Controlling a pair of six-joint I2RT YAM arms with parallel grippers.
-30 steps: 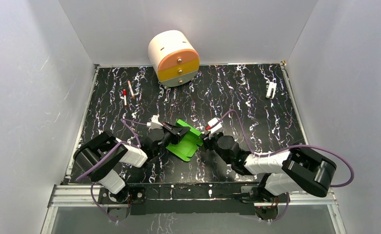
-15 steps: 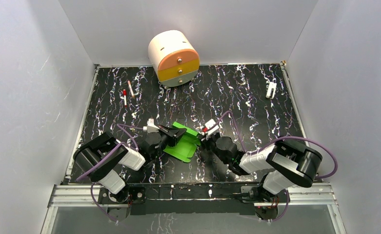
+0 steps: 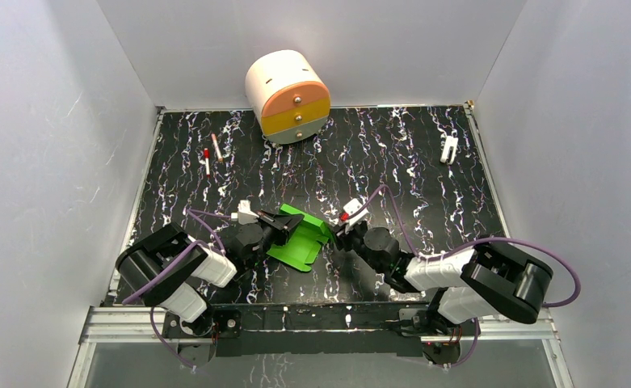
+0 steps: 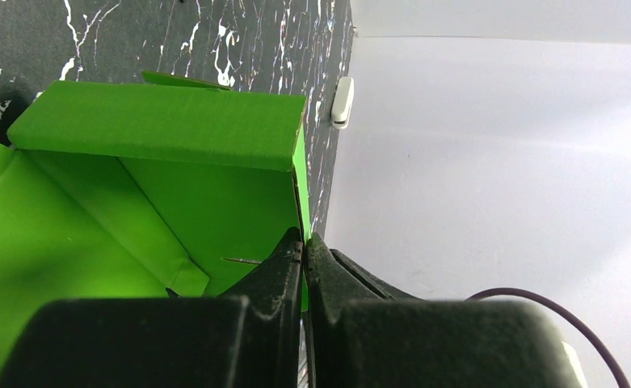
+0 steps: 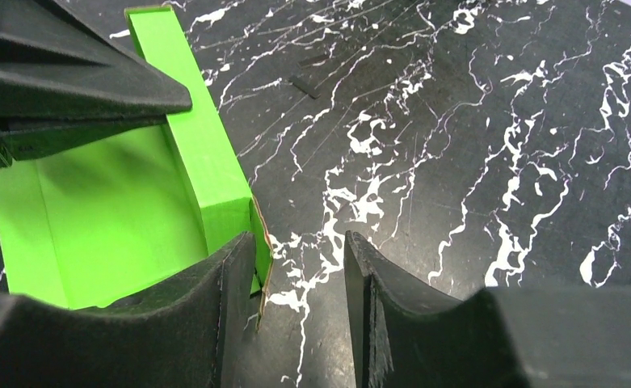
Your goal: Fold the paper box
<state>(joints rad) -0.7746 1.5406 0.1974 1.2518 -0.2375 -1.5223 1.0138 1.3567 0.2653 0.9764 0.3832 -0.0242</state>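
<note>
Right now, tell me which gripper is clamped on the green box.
The left gripper: its jaws are pinched shut on a wall of the paper box. The right gripper stands open, the box's corner beside one finger.

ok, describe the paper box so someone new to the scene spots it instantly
On the black marbled table, look toward the front, between the left gripper and right gripper. The paper box sits there: the only bright green item, thin card with raised flaps, far smaller than the cream drawer unit.
</note>
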